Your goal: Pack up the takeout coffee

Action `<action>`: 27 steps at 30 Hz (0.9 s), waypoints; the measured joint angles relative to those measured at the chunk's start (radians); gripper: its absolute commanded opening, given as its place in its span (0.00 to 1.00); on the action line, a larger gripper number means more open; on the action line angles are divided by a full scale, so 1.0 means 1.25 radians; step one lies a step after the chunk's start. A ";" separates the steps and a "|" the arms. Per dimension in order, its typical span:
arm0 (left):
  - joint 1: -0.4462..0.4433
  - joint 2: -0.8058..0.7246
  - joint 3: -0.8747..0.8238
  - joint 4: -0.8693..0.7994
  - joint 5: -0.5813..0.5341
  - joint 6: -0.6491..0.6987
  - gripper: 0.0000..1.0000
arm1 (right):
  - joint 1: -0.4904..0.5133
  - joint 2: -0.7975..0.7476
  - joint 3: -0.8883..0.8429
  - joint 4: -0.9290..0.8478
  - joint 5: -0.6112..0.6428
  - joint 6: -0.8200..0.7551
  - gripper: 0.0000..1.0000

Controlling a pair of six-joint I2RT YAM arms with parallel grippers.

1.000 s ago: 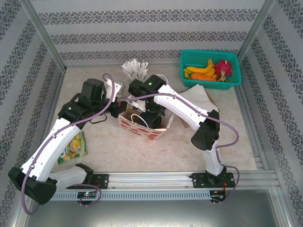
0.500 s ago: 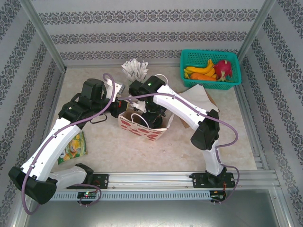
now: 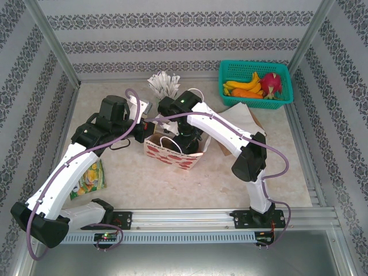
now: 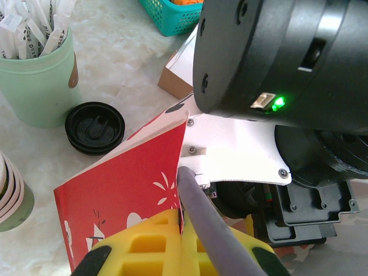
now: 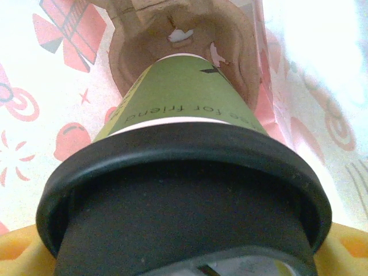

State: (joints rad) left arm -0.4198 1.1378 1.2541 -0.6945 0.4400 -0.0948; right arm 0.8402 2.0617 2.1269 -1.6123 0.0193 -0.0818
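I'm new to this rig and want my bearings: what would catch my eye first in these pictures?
The two arms meet over a red-and-white paper bag at mid-table: the left gripper pinches its rim, while the right gripper holds the takeout coffee, black lid on, over a cardboard cup holder inside. A teal basket of bright fruit sits at the far right corner.
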 measured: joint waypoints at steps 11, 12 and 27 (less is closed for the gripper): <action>0.000 0.000 0.000 0.005 0.000 0.000 0.00 | -0.001 0.000 0.010 0.000 0.029 0.004 0.48; 0.000 0.000 0.000 0.006 0.000 0.000 0.00 | -0.001 0.000 0.016 0.000 0.031 0.004 0.48; 0.000 0.000 0.000 0.007 0.000 0.000 0.00 | -0.005 0.002 0.023 0.000 0.036 0.003 0.49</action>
State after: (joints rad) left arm -0.4198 1.1378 1.2541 -0.6861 0.4404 -0.0948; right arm 0.8337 2.0640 2.1551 -1.6123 0.0639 -0.0776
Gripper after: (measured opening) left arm 0.051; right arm 0.819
